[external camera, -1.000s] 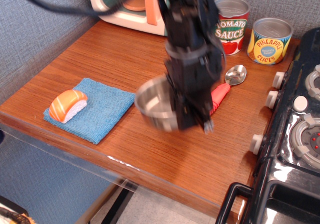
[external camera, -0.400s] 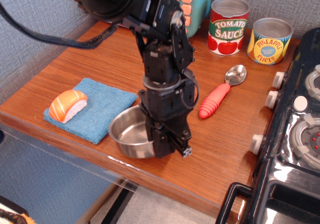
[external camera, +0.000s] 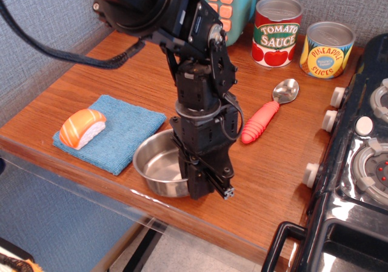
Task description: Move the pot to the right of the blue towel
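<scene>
The pot (external camera: 154, 164), a shallow shiny steel pan, rests on the wooden counter just right of the blue towel (external camera: 124, 132), near the front edge and almost touching the towel's right corner. My gripper (external camera: 205, 182) points down at the pot's right rim, and its black fingers look closed over that rim. The pot's handle is hidden behind the arm. A toy salmon sushi (external camera: 82, 128) lies on the left part of the towel.
A red-handled spoon (external camera: 262, 120) lies right of the arm. A tomato sauce can (external camera: 276, 33) and a pineapple can (external camera: 326, 49) stand at the back. A black toy stove (external camera: 357, 181) borders the right side. A teal appliance (external camera: 221, 5) stands at the back.
The gripper carried the pot down and to the left, from above the counter's middle to the surface beside the towel. In the last half second it settled only slightly lower.
</scene>
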### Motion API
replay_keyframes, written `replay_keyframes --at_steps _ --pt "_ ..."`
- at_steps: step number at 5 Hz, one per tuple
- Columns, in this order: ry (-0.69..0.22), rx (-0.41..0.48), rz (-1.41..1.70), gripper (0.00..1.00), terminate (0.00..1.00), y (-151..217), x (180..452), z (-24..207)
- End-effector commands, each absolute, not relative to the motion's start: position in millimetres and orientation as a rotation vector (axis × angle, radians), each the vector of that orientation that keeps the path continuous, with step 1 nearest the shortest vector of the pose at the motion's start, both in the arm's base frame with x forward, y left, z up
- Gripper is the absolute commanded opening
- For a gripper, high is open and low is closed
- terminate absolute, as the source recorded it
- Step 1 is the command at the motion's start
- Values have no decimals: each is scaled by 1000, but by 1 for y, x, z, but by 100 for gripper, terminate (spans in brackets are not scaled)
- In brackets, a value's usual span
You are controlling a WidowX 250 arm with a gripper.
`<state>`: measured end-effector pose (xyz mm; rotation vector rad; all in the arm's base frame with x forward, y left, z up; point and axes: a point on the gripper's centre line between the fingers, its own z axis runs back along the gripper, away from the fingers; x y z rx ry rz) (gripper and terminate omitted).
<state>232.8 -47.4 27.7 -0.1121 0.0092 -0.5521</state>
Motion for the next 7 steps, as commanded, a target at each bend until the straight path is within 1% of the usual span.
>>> replay_keyframes --at_steps 1,2,3,4,5,6,7 --pt "-125 -118 -584 100 0 -49 231 68" --pt "-240 -82 -529 100 0 -37 231 100" --pt "-270 -48 -414 100 0 -22 232 117" --pt "-241 -77 -396 100 0 -18 236 115" --pt "-196 -72 -352 100 0 -18 236 108" --pt "-196 -72 -352 100 0 -18 236 108" --pt "-196 -72 -352 100 100 -18 236 108"
